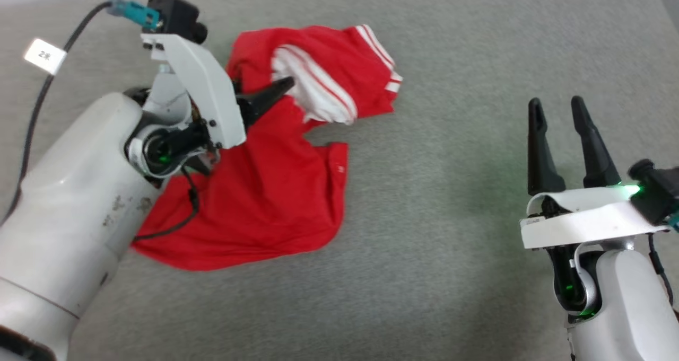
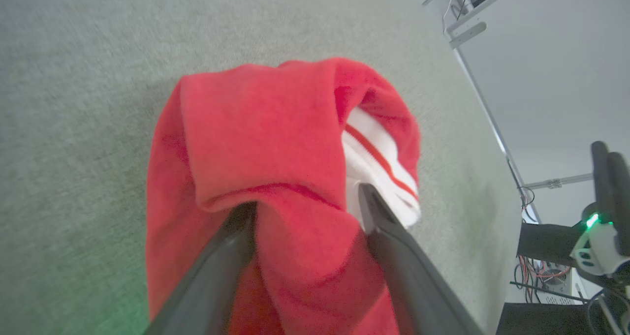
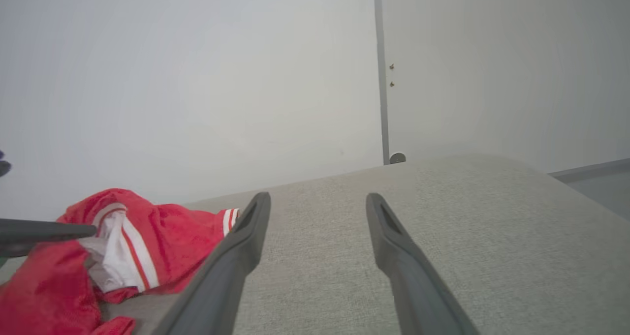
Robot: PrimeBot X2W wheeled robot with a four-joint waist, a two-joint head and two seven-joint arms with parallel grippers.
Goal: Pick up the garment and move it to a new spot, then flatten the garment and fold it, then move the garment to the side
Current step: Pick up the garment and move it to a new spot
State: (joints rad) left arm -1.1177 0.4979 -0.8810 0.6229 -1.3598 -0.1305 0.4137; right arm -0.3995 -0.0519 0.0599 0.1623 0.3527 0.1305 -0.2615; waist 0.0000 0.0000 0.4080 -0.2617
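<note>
The crumpled red garment (image 1: 276,202) lies upper left of centre on the grey surface (image 1: 451,244); left pincer (image 2: 305,199) spread open, cloth between its fingers (image 2: 398,261); right pincer (image 1: 556,106) open, lower right

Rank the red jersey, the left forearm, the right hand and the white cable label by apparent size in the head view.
1. red jersey and left forearm: similar spread; the forearm is nearer the camera, so I do not rank them.
2. right hand
3. white cable label, smallest
</note>
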